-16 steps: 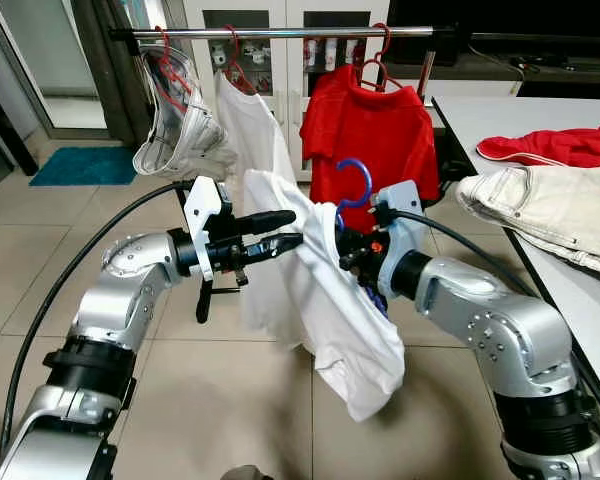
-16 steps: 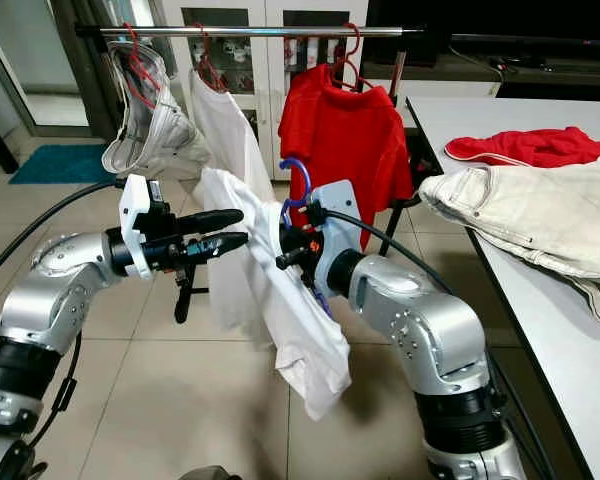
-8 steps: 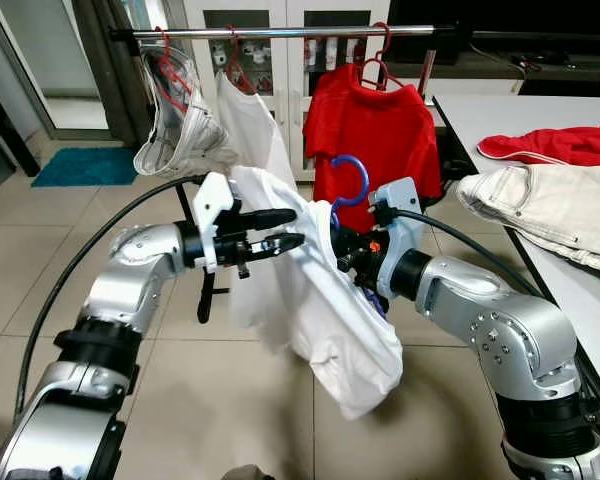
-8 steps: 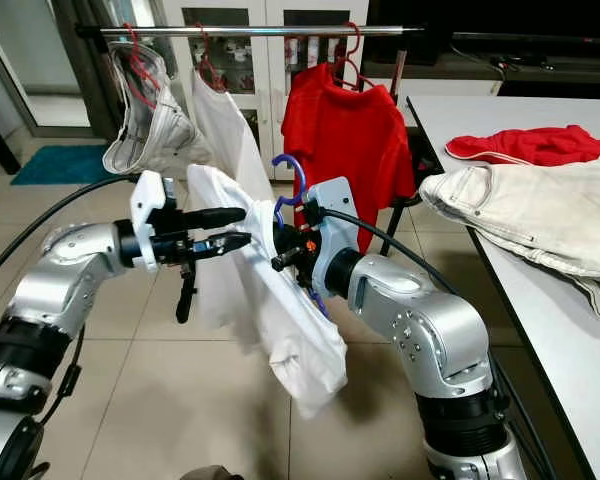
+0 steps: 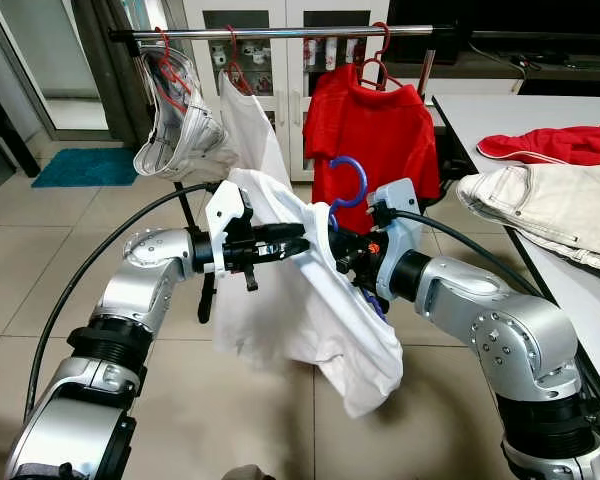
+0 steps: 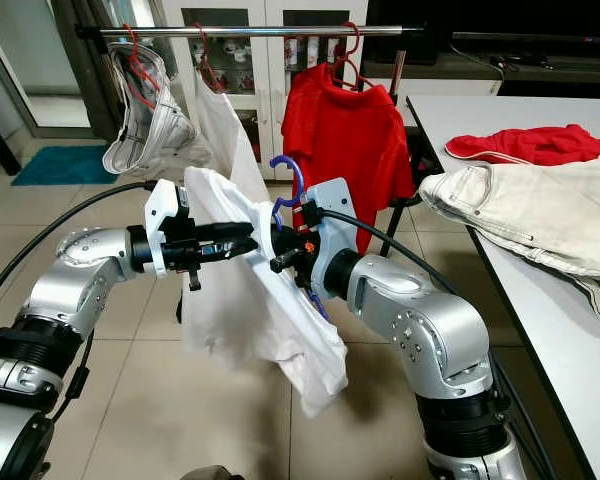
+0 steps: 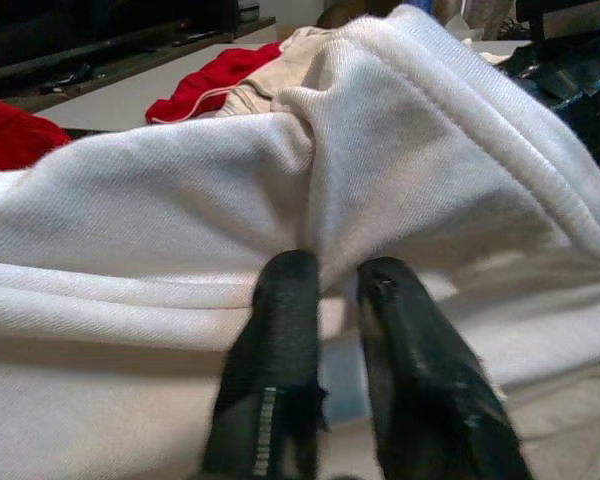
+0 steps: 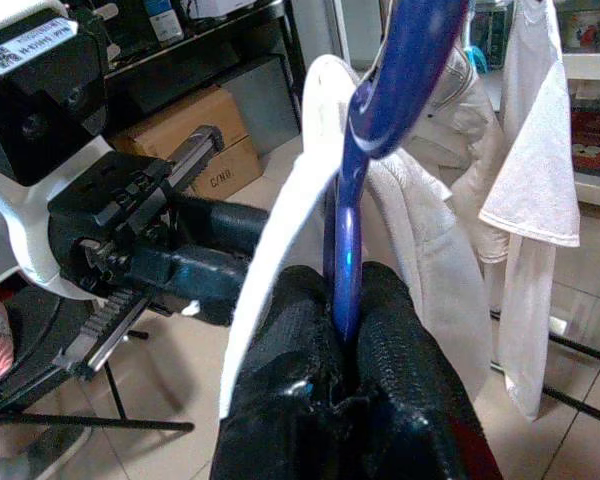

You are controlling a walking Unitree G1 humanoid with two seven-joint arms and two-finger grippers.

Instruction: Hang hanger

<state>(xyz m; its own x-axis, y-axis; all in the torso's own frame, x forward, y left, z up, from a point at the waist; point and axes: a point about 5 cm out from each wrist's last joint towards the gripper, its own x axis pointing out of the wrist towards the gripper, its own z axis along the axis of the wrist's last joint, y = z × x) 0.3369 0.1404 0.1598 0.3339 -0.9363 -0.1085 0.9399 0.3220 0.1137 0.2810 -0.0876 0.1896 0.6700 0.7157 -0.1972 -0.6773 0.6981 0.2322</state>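
A blue hanger (image 5: 352, 180) carries a white T-shirt (image 5: 310, 300) in front of me at chest height. My right gripper (image 5: 342, 250) is shut on the hanger's neck just below the hook (image 8: 400, 60). From the left, my left gripper (image 5: 298, 240) reaches in at the shirt's shoulder. Its two fingers (image 7: 280, 330) stand a narrow gap apart, tips against a fold of the white cloth. The silver clothes rail (image 5: 300, 32) runs across the top, beyond and above the blue hook.
On the rail hang light shorts (image 5: 175, 130), a white shirt (image 5: 250, 120) and a red T-shirt (image 5: 375, 130), all on red hangers. A white table (image 5: 510, 125) at right holds a red garment (image 5: 560, 145) and beige trousers (image 5: 550, 205). A teal mat (image 5: 75, 165) lies far left.
My left gripper has moved down slightly at the shirt's shoulder, and its fingers have drawn closer together. The shirt's left side now hangs wider and lower. The right gripper has hardly moved.
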